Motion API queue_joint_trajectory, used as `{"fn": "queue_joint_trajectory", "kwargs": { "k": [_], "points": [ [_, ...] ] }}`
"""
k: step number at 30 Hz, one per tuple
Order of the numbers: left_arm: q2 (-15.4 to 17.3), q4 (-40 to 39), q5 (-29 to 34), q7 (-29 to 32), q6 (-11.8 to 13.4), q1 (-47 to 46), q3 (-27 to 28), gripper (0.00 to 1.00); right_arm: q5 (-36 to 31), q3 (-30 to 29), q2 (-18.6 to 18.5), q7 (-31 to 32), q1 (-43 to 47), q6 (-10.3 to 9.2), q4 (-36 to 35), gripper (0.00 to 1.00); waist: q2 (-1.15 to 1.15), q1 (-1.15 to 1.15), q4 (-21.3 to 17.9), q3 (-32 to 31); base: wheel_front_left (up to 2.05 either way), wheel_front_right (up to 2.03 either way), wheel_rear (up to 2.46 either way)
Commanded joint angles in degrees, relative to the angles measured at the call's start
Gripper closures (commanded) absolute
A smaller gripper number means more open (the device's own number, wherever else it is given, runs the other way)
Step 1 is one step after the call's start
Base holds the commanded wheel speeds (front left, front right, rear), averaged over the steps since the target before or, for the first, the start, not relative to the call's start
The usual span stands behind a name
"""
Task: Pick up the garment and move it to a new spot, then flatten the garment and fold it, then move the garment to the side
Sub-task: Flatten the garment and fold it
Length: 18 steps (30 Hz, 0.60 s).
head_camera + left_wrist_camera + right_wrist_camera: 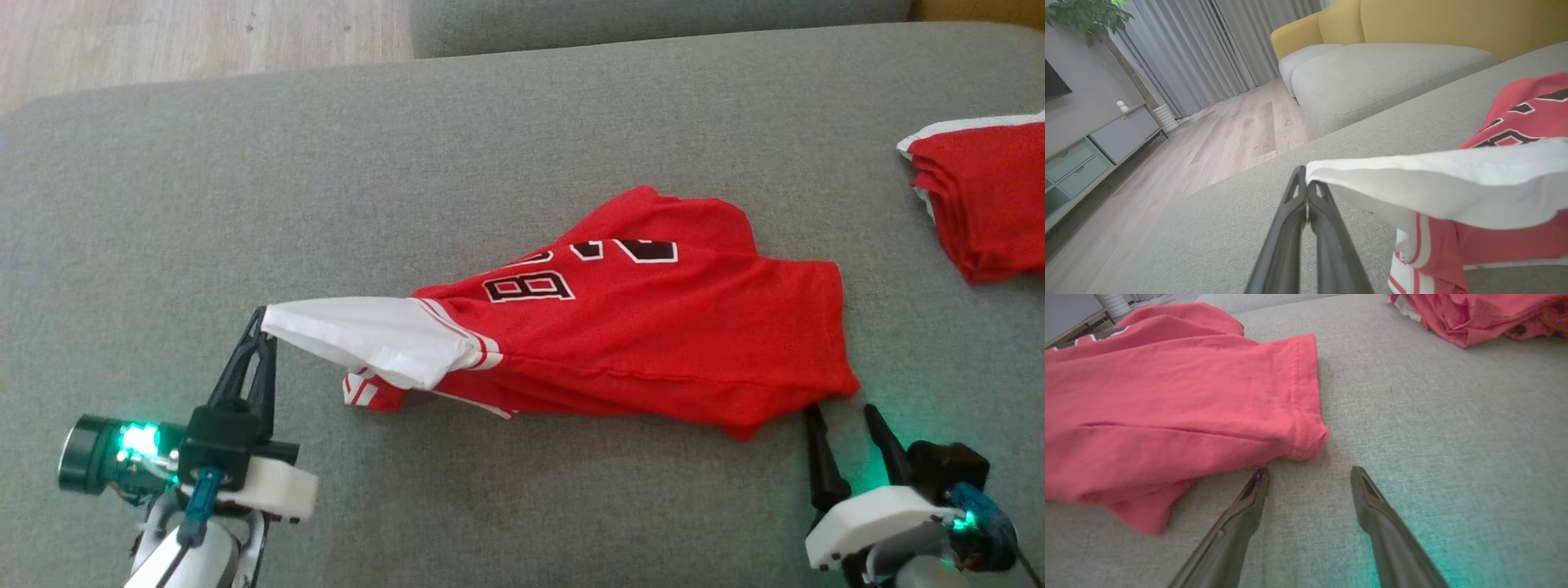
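- Closest to me in the head view are both sets of fingers. The left fingers (260, 335) at lower left are pressed together and clamped on the cuff of the white sleeve (359, 335). The right fingers (818, 433) at lower right stand apart with nothing between them.
- Same view: the garment (653, 327), a red jersey with black-and-white numbers, lies rumpled in the middle of the grey sofa cushion (490, 139). Its sleeve is drawn out leftward to the left fingers, and its red hem corner sits just beside the right fingertips.
- Far right on that cushion, well apart from the garment, I see a folded red pile (988, 196). Wooden floor (204, 41) shows at upper left.
- Left wrist view: the left fingers (1306, 204) are closed tip to tip, pinching the very edge of the white sleeve (1433, 192), which is lifted off the sofa cushion (1208, 237). The garment (1515, 245) trails away to the right. Beyond it I make out a yellow backrest (1453, 20), pale curtains (1208, 49), a low cabinet (1094, 143) and a plant (1086, 16).
- Right wrist view: the right fingers (1251, 498) are spread wide, low over the sofa cushion (1433, 416). The garment (1167, 408) lies ahead and to the left, its stitched hem corner just beyond one tip. I cannot tell whether they touch. The folded red pile (1474, 314) sits at upper right.
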Motion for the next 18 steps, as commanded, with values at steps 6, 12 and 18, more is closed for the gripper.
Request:
{"fn": "queue_joint_trajectory", "kwargs": {
  "k": [6,12,18],
  "points": [
    [2.51,-2.44,0.39,0.34,0.74,-2.76,2.95,1.00,-0.76,2.69,-0.96,-1.04,-3.62,-0.05,0.22,0.00,0.00,0.00,0.26,0.12,0.00,0.00,0.00],
    [2.78,-2.37,0.43,0.69,0.69,-2.87,2.53,1.00,-1.18,3.00,-1.41,-1.51,-5.03,-0.05,1.47,0.07,0.00,0.00,0.96,-0.11,0.00,0.00,0.00],
    [3.25,-2.39,0.41,0.97,0.79,-2.60,2.31,1.00,-1.66,3.85,-2.00,-1.79,-5.29,-0.05,2.10,1.00,0.00,0.00,1.28,-1.24,0.00,0.00,0.00]
  ]
}}
